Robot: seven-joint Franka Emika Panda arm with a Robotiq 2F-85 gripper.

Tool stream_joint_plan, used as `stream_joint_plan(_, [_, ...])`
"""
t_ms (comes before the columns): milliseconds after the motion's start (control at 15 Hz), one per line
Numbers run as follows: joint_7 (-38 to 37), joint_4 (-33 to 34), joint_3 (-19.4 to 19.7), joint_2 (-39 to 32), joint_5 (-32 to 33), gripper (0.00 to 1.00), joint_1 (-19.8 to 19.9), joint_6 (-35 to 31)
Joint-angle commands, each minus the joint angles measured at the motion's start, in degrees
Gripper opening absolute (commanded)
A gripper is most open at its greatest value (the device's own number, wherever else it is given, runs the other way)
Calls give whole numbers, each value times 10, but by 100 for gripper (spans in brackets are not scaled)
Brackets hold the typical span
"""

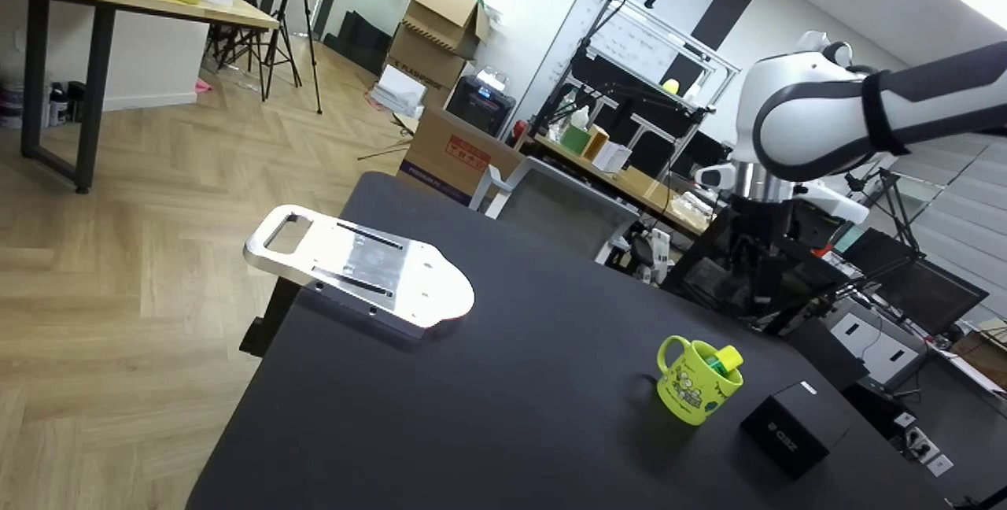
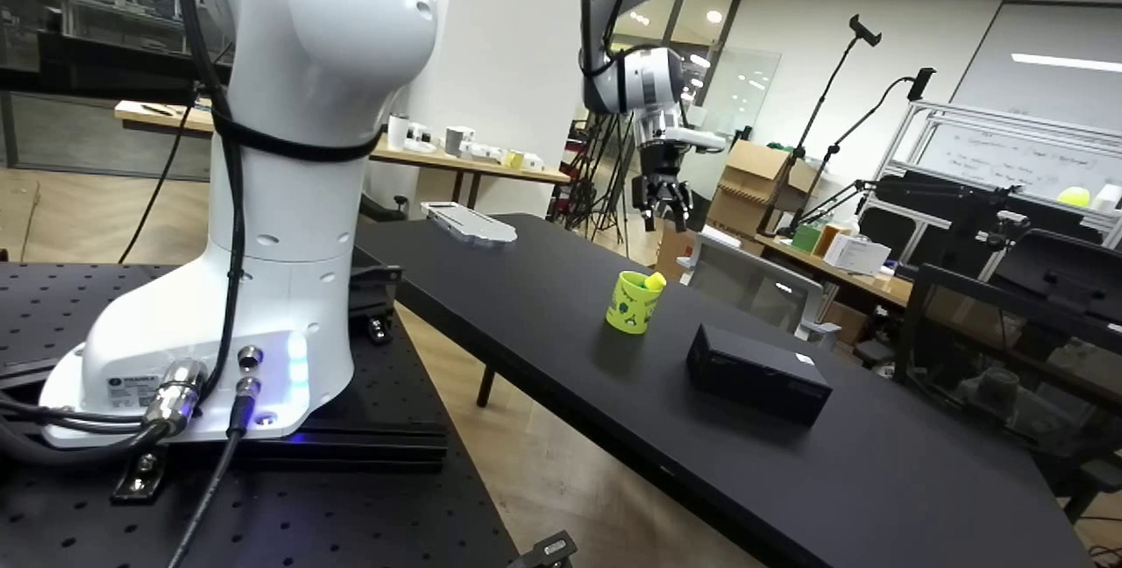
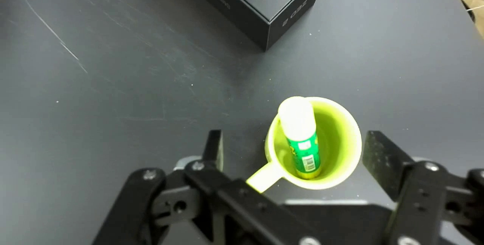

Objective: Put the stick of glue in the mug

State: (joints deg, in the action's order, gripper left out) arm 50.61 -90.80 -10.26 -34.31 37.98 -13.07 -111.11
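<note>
The lime yellow-green mug [image 1: 686, 390] stands upright on the black table, and it also shows in an exterior view [image 2: 628, 307]. The stick of glue [image 3: 307, 152] leans inside the mug [image 3: 349, 154], with its green label and yellow foot down in it. Its yellow cap sticks up past the rim in both exterior views [image 1: 728, 358] [image 2: 654, 281]. My gripper [image 3: 296, 148] is open and empty, with its fingers far apart. It is raised well above the mug and apart from it; it also shows in an exterior view [image 2: 664, 219]. In an exterior view the gripper [image 1: 759, 290] is dark and its fingers are hard to make out.
A black box [image 1: 794, 427] lies beside the mug, also seen in an exterior view [image 2: 758, 375] and the wrist view [image 3: 261, 14]. A white plastic board with a handle hole [image 1: 378, 266] lies at the table's end. A grey chair [image 2: 758, 279] stands at the table's edge.
</note>
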Motion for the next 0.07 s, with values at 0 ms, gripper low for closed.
stream_joint_plan(0, [1, -7, 4, 14, -7, 100, -1, 1])
